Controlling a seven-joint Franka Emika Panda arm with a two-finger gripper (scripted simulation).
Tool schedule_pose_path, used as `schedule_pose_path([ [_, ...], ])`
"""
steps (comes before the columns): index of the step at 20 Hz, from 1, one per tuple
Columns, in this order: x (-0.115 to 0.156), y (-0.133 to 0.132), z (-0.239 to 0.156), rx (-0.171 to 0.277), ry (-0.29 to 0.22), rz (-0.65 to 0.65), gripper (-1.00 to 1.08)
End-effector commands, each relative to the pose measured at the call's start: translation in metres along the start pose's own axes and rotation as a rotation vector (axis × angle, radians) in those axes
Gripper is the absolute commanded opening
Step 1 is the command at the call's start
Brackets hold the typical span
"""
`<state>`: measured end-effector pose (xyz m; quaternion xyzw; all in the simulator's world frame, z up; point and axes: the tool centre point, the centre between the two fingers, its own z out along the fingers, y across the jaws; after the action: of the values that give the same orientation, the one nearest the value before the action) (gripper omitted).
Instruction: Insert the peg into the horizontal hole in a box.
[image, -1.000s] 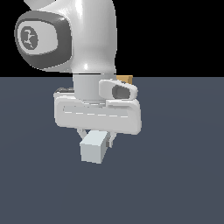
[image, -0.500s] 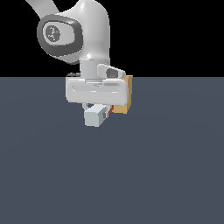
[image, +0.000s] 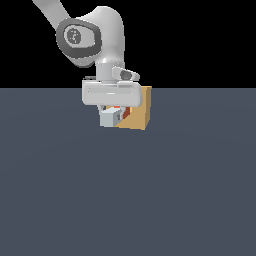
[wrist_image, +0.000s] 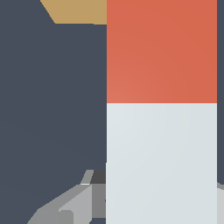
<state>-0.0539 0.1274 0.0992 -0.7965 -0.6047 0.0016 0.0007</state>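
My gripper (image: 111, 114) is shut on the peg (image: 110, 118), a pale grey-white bar whose orange-red end (image: 126, 112) points at the box. The tan box (image: 138, 111) stands just behind the peg, on the exterior view's right of my hand. In the wrist view the peg (wrist_image: 162, 162) fills much of the frame, its orange-red end (wrist_image: 162, 52) reaching toward a sliver of the box (wrist_image: 78, 11). One grey finger (wrist_image: 65, 205) shows beside the peg. The hole is hidden behind the peg and my hand.
The dark grey-blue floor (image: 128, 200) spreads all around. The white arm (image: 95, 35) rises above the hand toward the exterior view's left.
The arm has carried the peg away from the camera toward the box and turned it. The peg's orange-red end now shows close against the box face.
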Motion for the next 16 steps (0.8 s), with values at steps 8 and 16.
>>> schedule_pose_path([
  [8,0.0195,-0.0031,-0.0078,-0.003,0.002,0.009,-1.0],
  [16,0.0199,-0.001,-0.0098,-0.006,0.004,0.008,-1.0],
])
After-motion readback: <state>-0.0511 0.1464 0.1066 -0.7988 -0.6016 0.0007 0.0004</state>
